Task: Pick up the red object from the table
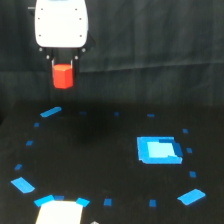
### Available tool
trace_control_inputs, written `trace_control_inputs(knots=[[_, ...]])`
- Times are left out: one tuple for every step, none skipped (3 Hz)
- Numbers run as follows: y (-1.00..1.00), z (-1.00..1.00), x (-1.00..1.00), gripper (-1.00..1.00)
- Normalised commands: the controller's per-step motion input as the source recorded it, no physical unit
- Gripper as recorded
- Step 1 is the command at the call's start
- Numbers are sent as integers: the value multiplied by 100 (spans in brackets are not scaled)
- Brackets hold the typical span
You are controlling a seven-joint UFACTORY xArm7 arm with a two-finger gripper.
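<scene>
My pincer (63,64) closed on red block (63,76), fingers pinching its upper sides. Block hangs clear above black table (100,150), well apart from blue rectangle (158,149). Judging pick-up essentially done; only left: hold steady, avoid slip.

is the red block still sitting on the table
No, the red object hangs between the fingers of the hand, well above the black table.

Backdrop: dark draped curtain (160,45), vertical folds faintly visible. Dim, even lighting. No walls, windows or furniture discernible beyond it.
</scene>
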Motion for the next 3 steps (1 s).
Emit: trace_control_inputs(knots=[[7, 43, 22, -100], [-16, 1, 22, -100], [-11, 23, -7, -100]])
